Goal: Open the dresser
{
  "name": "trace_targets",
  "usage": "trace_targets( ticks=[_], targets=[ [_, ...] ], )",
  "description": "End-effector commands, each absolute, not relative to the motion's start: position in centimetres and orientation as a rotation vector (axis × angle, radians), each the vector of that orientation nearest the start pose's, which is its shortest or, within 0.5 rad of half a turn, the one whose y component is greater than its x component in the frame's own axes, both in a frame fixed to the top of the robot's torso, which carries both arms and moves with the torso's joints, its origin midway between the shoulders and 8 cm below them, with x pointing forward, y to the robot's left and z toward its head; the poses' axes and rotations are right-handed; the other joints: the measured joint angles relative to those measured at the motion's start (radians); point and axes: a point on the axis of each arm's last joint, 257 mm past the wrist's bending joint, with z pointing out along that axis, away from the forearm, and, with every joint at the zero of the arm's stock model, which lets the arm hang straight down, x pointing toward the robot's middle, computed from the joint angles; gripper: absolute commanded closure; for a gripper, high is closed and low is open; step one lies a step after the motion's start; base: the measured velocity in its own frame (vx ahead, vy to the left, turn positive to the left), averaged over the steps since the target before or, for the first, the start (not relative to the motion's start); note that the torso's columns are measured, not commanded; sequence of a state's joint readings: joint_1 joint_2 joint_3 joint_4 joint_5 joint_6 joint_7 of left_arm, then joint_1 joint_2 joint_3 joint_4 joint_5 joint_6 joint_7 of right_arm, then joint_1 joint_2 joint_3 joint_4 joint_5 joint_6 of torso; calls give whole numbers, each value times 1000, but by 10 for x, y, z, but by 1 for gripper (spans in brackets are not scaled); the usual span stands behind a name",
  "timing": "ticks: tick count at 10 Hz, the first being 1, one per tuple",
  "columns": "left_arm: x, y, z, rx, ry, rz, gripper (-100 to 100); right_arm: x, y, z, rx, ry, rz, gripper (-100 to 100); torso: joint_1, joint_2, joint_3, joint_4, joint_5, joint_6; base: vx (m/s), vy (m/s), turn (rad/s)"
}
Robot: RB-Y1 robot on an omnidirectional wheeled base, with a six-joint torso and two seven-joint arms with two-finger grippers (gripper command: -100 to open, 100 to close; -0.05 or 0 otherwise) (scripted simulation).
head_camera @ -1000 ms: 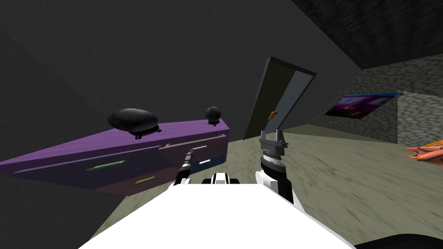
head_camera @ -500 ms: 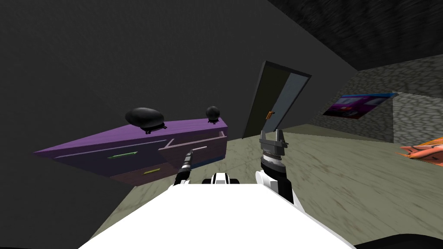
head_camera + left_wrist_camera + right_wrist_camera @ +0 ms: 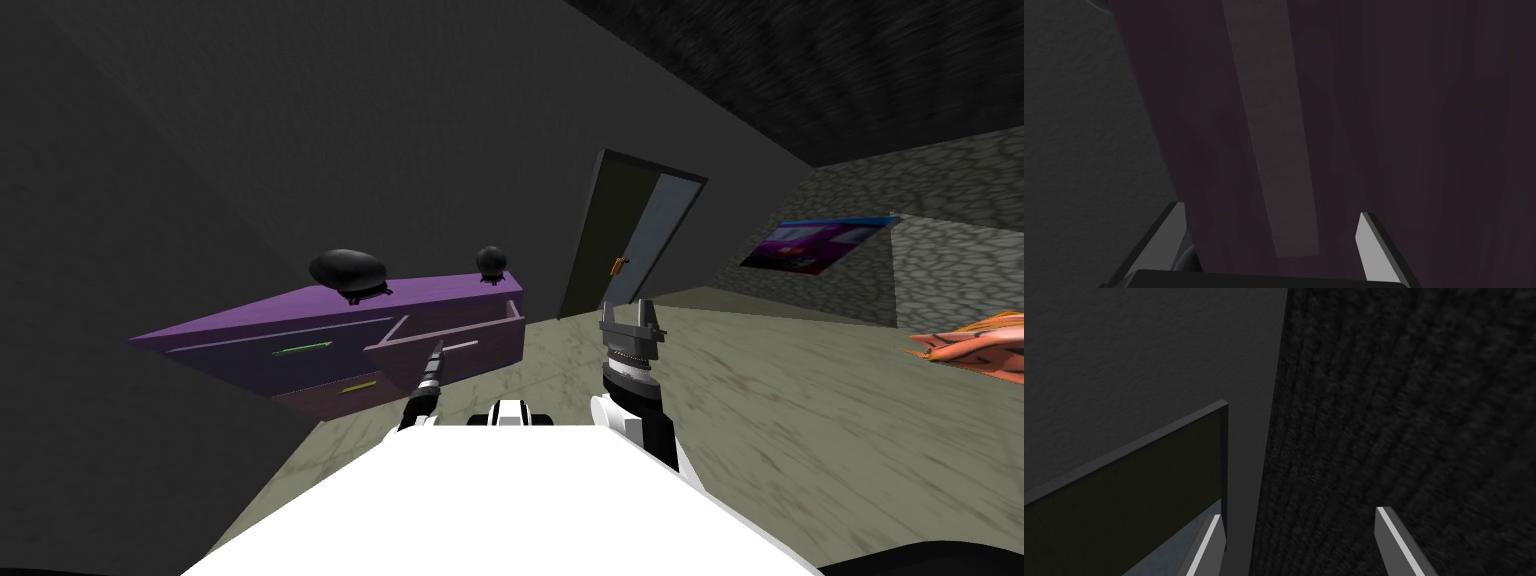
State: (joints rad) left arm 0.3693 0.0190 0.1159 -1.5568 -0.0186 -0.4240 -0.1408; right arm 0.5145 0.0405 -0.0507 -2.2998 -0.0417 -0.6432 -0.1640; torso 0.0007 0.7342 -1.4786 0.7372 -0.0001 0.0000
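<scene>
Head view: purple dresser (image 3: 420,296) drawer (image 3: 482,350) stands pulled out; left gripper (image 3: 437,346) and right gripper (image 3: 630,309) open.

orange thing (image 3: 972,342): cut by right edge | drawer (image 3: 478,335): front partly behind left arm (image 3: 424,388) | black lumps (image 3: 348,268) on dresser (image 3: 290,312): too small to name | poster (image 3: 815,245): print unreadable

Dim all through the head view: darkest on the wall (image 3: 300,130) behind the dresser (image 3: 440,295), paler over the floor (image 3: 800,400) toward the right edge. Cannot tell the source of light. Smeared, streaky on the floor and the ceiling (image 3: 850,70). Splayed and slanted toward the corners. Murky, near-black purple in the left wrist view; dark and grainy in the right wrist view.
</scene>
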Motion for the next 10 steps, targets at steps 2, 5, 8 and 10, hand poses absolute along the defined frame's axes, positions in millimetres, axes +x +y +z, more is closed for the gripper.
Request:
trace_targets(
  ticks=[2, 5, 8, 10],
  targets=[
    [413, 346, -269, -1101, 1121, -890, -100, 307, -300, 54, 625, 406, 1453, 0, -1, 3, 2, 1, 0, 0, -11, -6, -10],
    [417, 349, -252, -1102, 1119, -889, -100, 307, -300, 54, 625, 406, 1453, 0, -1, 5, 3, 2, -1, 0, -19, -9, -12],
    [415, 350, -257, -1120, 1133, -882, 0, 307, -300, 54, 626, 406, 1453, 0, -4, 8, 5, 5, -3, -1, -6, -4, -4],
    [414, 350, -260, -1127, 1138, -878, 0, 307, -300, 54, 626, 406, 1453, 0, -2, 6, 4, 3, -2, 0, 0, 0, 0]
  ],
)
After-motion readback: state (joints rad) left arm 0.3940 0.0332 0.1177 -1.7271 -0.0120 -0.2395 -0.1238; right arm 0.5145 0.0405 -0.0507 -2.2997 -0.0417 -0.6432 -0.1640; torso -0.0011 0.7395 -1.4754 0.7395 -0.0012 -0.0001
